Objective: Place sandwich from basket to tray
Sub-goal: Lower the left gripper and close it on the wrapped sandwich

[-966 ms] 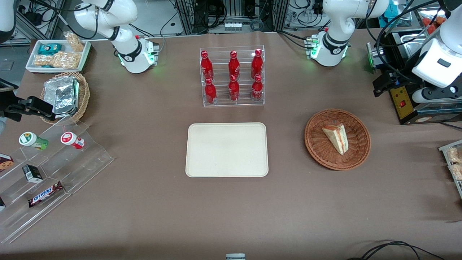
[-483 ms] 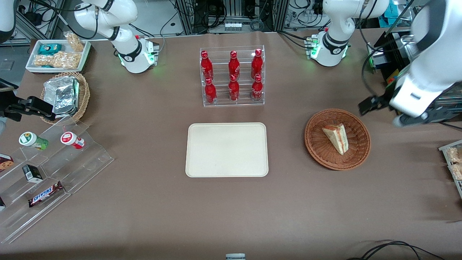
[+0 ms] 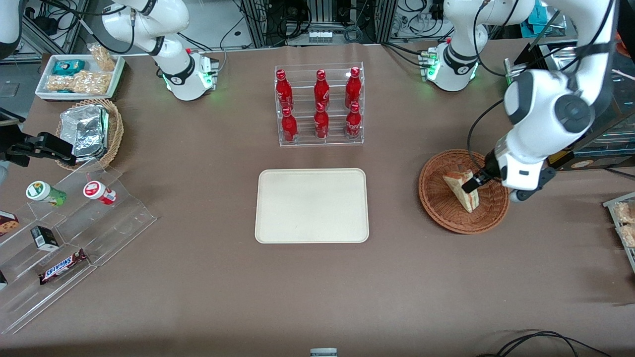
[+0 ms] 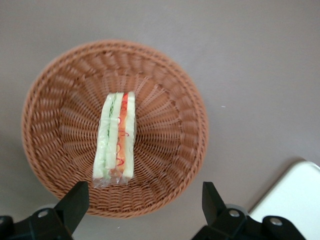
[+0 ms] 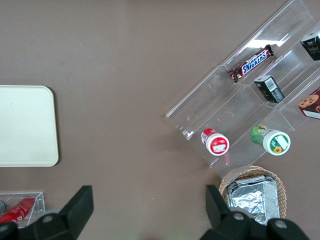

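The sandwich [image 3: 455, 181] is a pale wedge with orange-red and green layers. It lies in the round reddish-brown wicker basket [image 3: 430, 204] toward the working arm's end of the table. My left gripper [image 3: 471, 184] hovers above the basket, over the sandwich, with its jaws wide open and empty. In the left wrist view the sandwich [image 4: 116, 137] lies on its side in the middle of the basket [image 4: 170, 85], with the gripper [image 4: 144, 204] over the basket's rim. The cream tray [image 3: 311, 206] lies flat mid-table, and a corner of it shows in the wrist view [image 4: 295, 195].
A clear rack of red bottles [image 3: 320, 105] stands farther from the front camera than the tray. A clear stepped shelf with snacks [image 3: 69, 238], a tan basket with foil [image 3: 89, 131] and a white snack bin [image 3: 79, 75] lie toward the parked arm's end.
My left arm has swung in from the table's edge and come down over the basket. The gripper now hovers above the sandwich. The sandwich, basket and tray have not moved.
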